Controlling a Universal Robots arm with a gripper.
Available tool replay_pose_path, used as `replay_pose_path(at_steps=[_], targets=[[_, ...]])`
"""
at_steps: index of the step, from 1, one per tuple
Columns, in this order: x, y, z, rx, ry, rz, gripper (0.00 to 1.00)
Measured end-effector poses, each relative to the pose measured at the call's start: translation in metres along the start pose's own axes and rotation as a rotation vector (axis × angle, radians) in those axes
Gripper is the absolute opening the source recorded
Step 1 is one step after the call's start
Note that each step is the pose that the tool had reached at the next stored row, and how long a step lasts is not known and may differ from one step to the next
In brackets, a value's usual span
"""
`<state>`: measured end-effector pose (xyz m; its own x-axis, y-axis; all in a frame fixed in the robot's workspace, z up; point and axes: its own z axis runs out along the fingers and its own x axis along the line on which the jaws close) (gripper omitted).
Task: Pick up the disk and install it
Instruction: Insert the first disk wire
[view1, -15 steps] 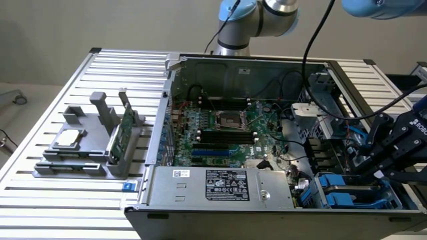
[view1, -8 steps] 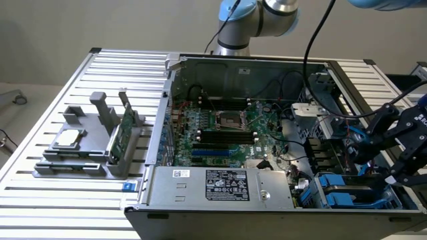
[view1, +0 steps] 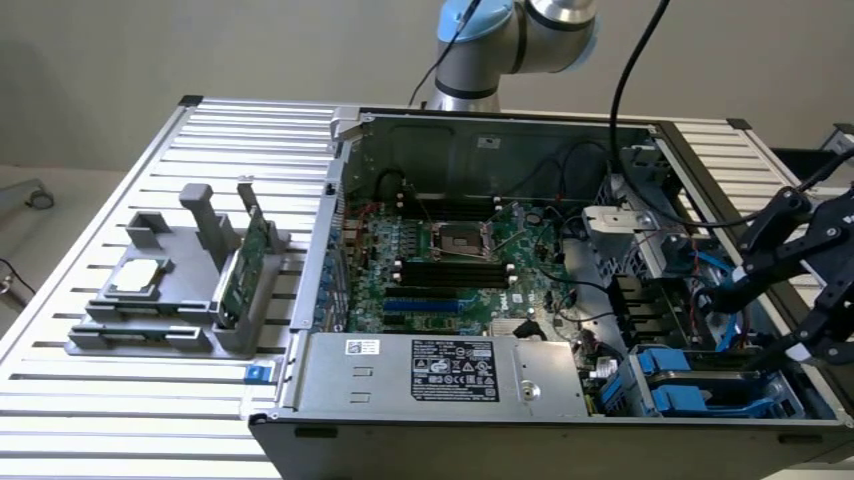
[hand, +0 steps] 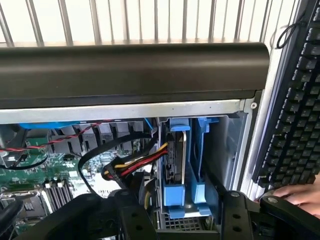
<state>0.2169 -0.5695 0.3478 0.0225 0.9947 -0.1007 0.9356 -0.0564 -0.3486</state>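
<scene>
Open computer case (view1: 534, 260) lying on its side on a slatted metal surface (view1: 120, 180), motherboard (view1: 441, 260) exposed, power supply (view1: 427, 370) with its printed label along the near edge. Disk (hand: 176, 165) seated on edge in the drive bay at the case corner, framed by its blue plastic carrier (blue tabs visible at both ends in the wrist view), with a second blue carrier (hand: 202, 155) just beside it; same bay seen as blue carriers (view1: 687, 375) at the exterior view's lower right. Gripper (hand: 185, 220) just above the seated disk, black fingers (hand: 235, 210) spread wide to either side of the carriers, nothing pinched between them; in the exterior view, black gripper (view1: 807, 290) hanging over the case's corner at the exterior view's right. Bundle of red, yellow and black wires (hand: 135, 162) ending at a connector beside the disk. Grey fixture (view1: 187, 290) on the surface at the exterior view's left, carrying a small square silver chip (view1: 138, 278) and an upright green circuit card (view1: 240, 265). Black keyboard (hand: 295, 120) beside the case, a person's hand (hand: 295, 195) resting at its edge.
</scene>
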Motion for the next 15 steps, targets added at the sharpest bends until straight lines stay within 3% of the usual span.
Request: replay_pose_path(at_steps=[5,13,15], targets=[[-0.001,-0.0047,-0.0115,-0.0007,0.0000,0.000,0.60],[0.001,-0.0119,-0.0269,-0.0115,0.0005,0.001,0.60],[0.001,-0.0136,-0.0266,-0.0151,0.0009,0.001,0.60]])
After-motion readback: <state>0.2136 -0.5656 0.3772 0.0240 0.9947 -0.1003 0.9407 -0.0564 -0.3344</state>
